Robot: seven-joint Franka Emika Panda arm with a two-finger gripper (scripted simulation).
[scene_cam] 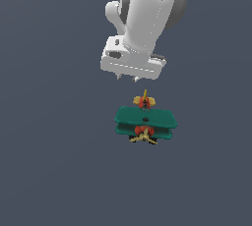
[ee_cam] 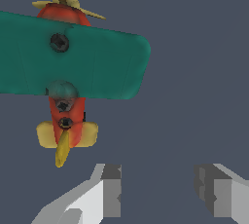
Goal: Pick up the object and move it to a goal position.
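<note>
Flat, even simulator light falls on a dim slate-grey ground, with bright highlights on the white arm (scene_cam: 142, 18). No shadow shows under the toy biplane (scene_cam: 145, 121). Both views are sharp but coarse, with jagged pixel edges and no glare or blur.

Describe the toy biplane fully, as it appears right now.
The toy biplane sits upright on the dark grey floor: two stacked teal wings, red-orange body, yellow propeller and tail, dark screws on top. It looks like smooth painted plastic. Nothing grips it; the gripper hangs open off its tail end, fingers clear of it.
</note>
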